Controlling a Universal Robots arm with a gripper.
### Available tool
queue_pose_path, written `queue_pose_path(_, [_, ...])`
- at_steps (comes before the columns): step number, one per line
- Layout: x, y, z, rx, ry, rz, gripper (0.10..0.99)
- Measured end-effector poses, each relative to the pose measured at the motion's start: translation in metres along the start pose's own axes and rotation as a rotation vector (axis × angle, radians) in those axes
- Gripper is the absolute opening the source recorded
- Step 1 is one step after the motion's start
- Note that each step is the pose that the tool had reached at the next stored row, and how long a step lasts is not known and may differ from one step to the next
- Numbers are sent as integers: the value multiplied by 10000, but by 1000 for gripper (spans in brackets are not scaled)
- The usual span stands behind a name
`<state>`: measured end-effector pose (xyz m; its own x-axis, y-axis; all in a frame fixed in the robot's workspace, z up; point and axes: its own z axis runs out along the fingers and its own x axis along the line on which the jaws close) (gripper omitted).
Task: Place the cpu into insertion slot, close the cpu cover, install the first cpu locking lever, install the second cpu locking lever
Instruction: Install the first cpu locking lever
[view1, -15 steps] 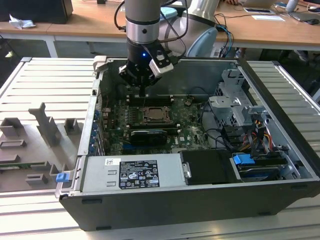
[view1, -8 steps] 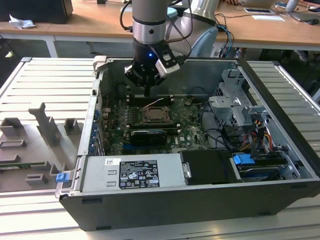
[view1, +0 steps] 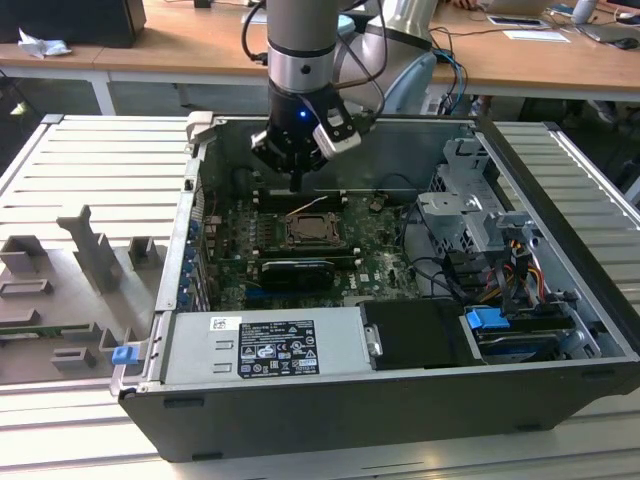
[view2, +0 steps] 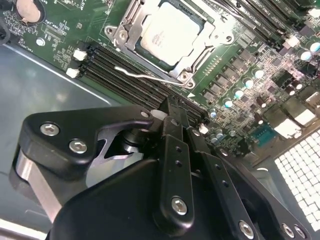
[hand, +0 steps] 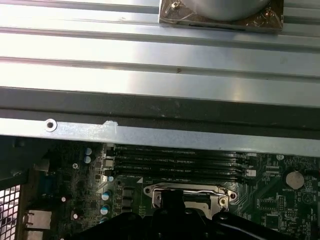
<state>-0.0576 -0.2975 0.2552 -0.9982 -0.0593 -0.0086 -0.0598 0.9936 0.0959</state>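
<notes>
The black two-fingered gripper (view1: 297, 178) on the silver-and-grey robot arm (view1: 303, 45) hangs inside the open dark-grey computer case (view1: 400, 400), above the green motherboard (view1: 375, 262) and toward the case's far wall from the socket. In the second wrist view its black fingers (view2: 175, 150) stand pressed together with nothing between them, their tips over the rows of long black memory slots (view2: 125, 70) just beside the socket. The small square cpu with the pale silver-beige metal top (view2: 172, 32) already lies flat in the square insertion slot (view2: 131, 46), and the thin silvery-grey cpu cover frame (view2: 119, 36) lies down around it, the chip showing through its large central window. A thin bent silver wire locking lever (view2: 145, 76) runs along the socket edge nearest the memory slots; it is raised at a slant, not latched. In the exterior view the socket (view1: 317, 231) sits near the middle of the board, with a pale lever rising at a slant from its far side. A grey power supply box with a white label (view1: 270, 350) fills the near side of the case, a blue plastic tab (view1: 488, 322) sits toward the exterior view's right, and the case rests on a ribbed pale metal table (view1: 90, 160) before wooden desks (view1: 190, 40).
</notes>
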Motion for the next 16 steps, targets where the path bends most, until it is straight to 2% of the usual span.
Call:
queue_pose_path(2, [-14,-28,7,-265,-17,0,106])
queue_pose_path(3, [-18,-44,10,-367,-24,1,106])
queue_pose_path(4, [-22,-54,21,-402,-27,0,106])
queue_pose_path(11, [-112,-74,162,-404,-17,-75,106])
queue_pose_path(14, [-116,-77,196,-406,24,-424,106])
queue_pose_path(16, [-156,-75,224,-407,31,-481,106])
